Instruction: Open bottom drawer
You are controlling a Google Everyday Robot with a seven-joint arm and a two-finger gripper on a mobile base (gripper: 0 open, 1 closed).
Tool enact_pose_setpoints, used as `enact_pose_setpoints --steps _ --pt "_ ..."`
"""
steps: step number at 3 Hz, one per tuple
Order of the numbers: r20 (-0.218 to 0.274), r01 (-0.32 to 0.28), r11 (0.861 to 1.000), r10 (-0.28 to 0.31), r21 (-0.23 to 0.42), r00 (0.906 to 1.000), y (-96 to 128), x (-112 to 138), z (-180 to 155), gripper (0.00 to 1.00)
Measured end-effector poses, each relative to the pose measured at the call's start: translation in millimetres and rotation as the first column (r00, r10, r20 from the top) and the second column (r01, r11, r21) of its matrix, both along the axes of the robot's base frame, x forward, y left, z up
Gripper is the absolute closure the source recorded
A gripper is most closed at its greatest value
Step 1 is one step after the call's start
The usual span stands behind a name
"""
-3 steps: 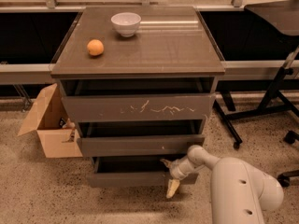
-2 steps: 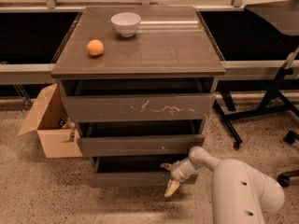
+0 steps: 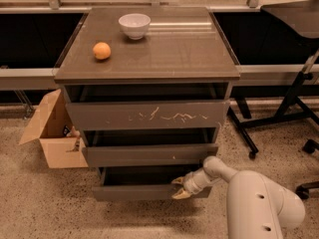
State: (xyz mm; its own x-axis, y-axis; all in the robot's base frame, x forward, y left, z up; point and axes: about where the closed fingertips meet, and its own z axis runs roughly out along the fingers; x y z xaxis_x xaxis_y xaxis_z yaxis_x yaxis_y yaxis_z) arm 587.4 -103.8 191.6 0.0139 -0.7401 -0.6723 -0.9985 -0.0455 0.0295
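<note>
The bottom drawer (image 3: pixel 139 192) is the lowest and narrowest dark grey-brown front of the cabinet. It stands pulled out a little, with a dark gap showing above its front panel. My gripper (image 3: pixel 179 187) is at the right part of that panel's top edge, on my white arm (image 3: pixel 259 203) that comes in from the lower right. One yellow-tipped finger (image 3: pixel 177 181) sits behind the edge, inside the drawer. The other finger lies on the front face. The fingers grip the panel's top edge.
The scratched top drawer (image 3: pixel 149 114) and the middle drawer (image 3: pixel 149 154) stick out slightly above. An orange (image 3: pixel 101 50) and a white bowl (image 3: pixel 134 25) are on the cabinet top. An open cardboard box (image 3: pixel 52 133) stands at the left. Chair legs (image 3: pixel 279 118) are at the right.
My gripper has barely moved, but its fingers have gone from wide open astride the bottom drawer's top edge to closed in on it. The drawer front looks slightly further out.
</note>
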Motion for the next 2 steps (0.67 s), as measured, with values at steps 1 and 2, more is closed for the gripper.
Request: enact_pose_setpoints --steps 1,2 --pt "-0.011 0.001 1.0 -0.001 0.008 0.9999 -0.9 -0.3 1.1 0.87" --pt "-0.016 0.0 1.0 0.001 0.015 0.9999 -1.3 -0.2 2.2 1.0"
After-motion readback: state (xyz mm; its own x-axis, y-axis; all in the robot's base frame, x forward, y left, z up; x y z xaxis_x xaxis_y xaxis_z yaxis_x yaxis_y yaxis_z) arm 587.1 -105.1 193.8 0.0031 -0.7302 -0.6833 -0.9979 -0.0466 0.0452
